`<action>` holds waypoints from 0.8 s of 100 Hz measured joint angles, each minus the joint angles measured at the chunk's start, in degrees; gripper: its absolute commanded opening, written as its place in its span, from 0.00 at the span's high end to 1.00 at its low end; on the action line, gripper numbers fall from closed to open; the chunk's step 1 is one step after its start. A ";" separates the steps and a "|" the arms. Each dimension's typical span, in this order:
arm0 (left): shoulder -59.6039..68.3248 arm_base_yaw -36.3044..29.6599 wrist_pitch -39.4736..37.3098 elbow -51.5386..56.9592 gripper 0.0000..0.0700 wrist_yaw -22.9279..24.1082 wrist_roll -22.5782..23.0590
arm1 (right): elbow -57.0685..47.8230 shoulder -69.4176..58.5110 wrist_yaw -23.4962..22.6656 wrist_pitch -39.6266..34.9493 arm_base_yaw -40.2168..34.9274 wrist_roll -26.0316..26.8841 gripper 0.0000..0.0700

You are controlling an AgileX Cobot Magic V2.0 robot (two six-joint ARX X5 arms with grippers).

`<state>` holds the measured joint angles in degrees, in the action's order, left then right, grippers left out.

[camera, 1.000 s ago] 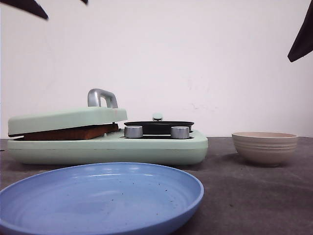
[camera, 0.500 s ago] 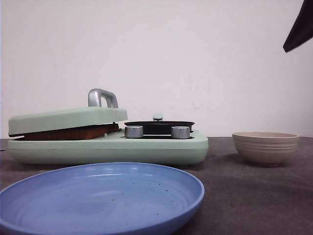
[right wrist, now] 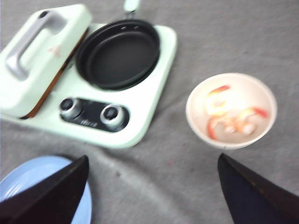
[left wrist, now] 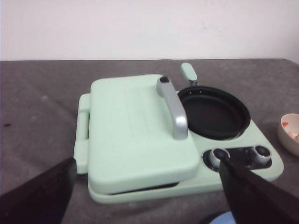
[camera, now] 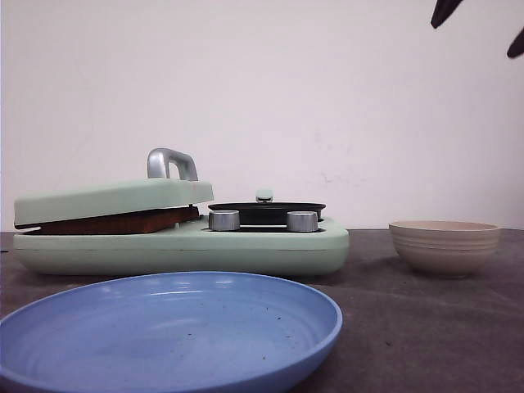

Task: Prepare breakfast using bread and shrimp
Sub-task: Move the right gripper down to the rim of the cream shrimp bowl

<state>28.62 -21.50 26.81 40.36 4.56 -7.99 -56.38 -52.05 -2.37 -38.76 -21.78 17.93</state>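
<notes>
Only the brown edge of the bread (camera: 115, 223) shows, clamped under the shut lid (camera: 110, 199) of the mint-green breakfast maker (camera: 246, 250); the same edge appears as a thin strip (right wrist: 58, 77) in the right wrist view. The shrimp (right wrist: 229, 122), pinkish-orange pieces, lie in the beige bowl (right wrist: 190, 112) to the right of the maker. My right gripper (right wrist: 152, 191) hangs open high above the cloth between maker and bowl, with only its dark tips (camera: 446, 10) in the front view. My left gripper (left wrist: 147, 196) is open above the maker's near edge, holding nothing.
A black pan (camera: 266, 211) sits on the maker's right half, behind two silver knobs (camera: 223, 220). The lid carries a silver handle (left wrist: 173, 109). A blue plate (camera: 164, 332) lies in front of the maker. The beige bowl (camera: 444, 246) stands at the right on grey cloth.
The left gripper's tips have left the top of the front view. The right gripper has risen and shifted left along the top edge. The maker, bowl and plate have not moved.
</notes>
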 measured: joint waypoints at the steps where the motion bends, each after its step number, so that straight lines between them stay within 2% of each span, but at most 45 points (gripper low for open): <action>1: -0.42 0.00 -0.02 -0.33 0.20 0.00 0.00 | -0.66 -0.59 -0.02 -0.33 0.33 -0.15 0.21; 10: -4.31 0.00 -0.04 -2.86 0.20 0.33 0.00 | -6.23 -6.08 -0.76 -2.97 3.67 -1.84 0.21; 34: -10.99 0.00 0.17 -6.29 0.20 1.64 0.00 | -15.19 -21.38 -6.45 -6.27 11.45 -5.18 0.21; 58: -12.15 0.00 0.13 -6.34 0.20 1.64 0.00 | -17.53 -33.73 -6.86 -5.38 16.66 -6.25 0.22; 80: -12.15 0.00 0.13 -6.34 0.20 1.64 0.00 | -17.73 -43.01 -9.01 -3.56 20.33 -7.02 0.28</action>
<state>16.47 -21.50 26.94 34.02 6.20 -7.99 -74.11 -95.07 -11.38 -42.33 -1.45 10.92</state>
